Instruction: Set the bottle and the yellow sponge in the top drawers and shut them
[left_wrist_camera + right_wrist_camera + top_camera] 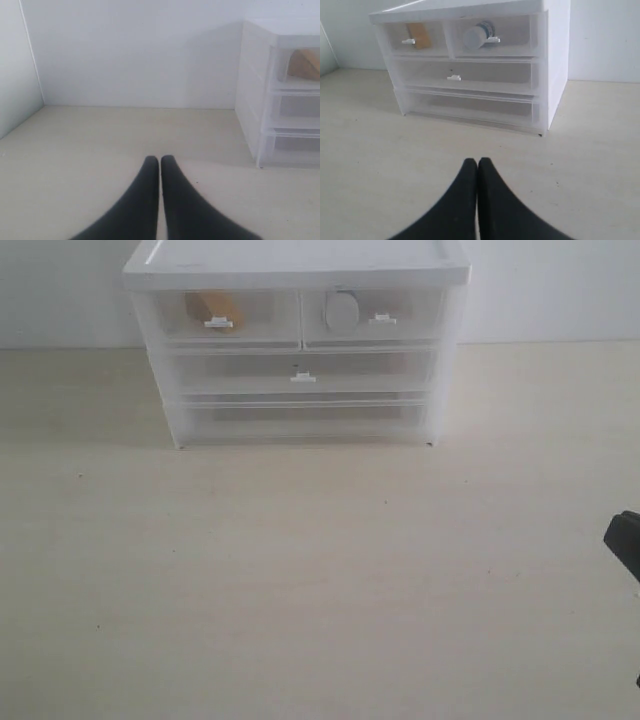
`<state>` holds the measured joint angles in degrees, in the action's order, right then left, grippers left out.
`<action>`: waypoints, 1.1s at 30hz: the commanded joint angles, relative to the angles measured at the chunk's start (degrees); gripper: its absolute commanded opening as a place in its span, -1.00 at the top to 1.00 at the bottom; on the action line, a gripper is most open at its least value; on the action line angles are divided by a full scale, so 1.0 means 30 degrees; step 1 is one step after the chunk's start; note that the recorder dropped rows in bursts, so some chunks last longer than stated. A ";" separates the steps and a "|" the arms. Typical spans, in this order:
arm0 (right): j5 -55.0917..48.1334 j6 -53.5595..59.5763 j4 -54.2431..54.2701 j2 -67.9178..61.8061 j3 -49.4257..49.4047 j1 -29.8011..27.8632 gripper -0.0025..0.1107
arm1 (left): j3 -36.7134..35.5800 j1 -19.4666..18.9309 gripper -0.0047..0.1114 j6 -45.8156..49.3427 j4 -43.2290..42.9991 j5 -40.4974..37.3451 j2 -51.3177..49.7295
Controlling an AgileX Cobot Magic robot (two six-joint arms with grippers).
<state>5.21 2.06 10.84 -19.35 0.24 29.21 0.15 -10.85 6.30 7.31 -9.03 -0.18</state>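
Observation:
The white cabinet (296,262) stands at the back of the table. Both top drawers look pushed in. The yellow sponge (211,306) shows through the left top drawer (265,315), and it appears again as the sponge (419,34) in the right wrist view and the sponge (305,64) in the left wrist view. The bottle (341,312) lies inside the right top drawer (415,312), cap toward the front, bottle (476,35). My left gripper (160,159) is shut and empty, off to the cabinet's left. My right gripper (477,161) is shut and empty, in front of the cabinet.
Two full-width drawers (303,370) sit below the top pair, both pushed in. A dark part of the right arm (625,540) shows at the right edge of the exterior view. A white wall (135,50) runs behind the table.

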 commanded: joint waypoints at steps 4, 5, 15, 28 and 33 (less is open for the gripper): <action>-0.0235 0.0731 0.0553 0.0351 -0.0079 -0.0027 0.96 | -0.0050 0.0063 0.85 -0.0082 0.0122 -0.0008 0.0059; -0.0235 0.0731 0.0553 0.0622 -0.0079 -0.0126 0.96 | -0.0050 0.0063 0.85 -0.0082 0.0122 -0.0008 0.0059; -0.4020 0.0868 0.0553 0.6173 -0.0079 -0.5168 0.96 | -0.0050 0.0063 0.85 -0.0082 0.0122 -0.0008 0.0059; -0.5685 0.0868 0.0553 0.6450 -0.0079 -0.5240 0.96 | -0.0050 0.0063 0.85 -0.0082 0.0122 -0.0008 0.0059; -0.5685 0.0868 0.0553 0.6450 -0.0079 -0.5240 0.96 | -0.0050 0.0063 0.85 -0.0082 0.0122 -0.0008 0.0059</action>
<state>-11.81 4.21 12.52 -0.32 -0.02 13.80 0.15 -10.85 6.30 7.31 -9.03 -0.18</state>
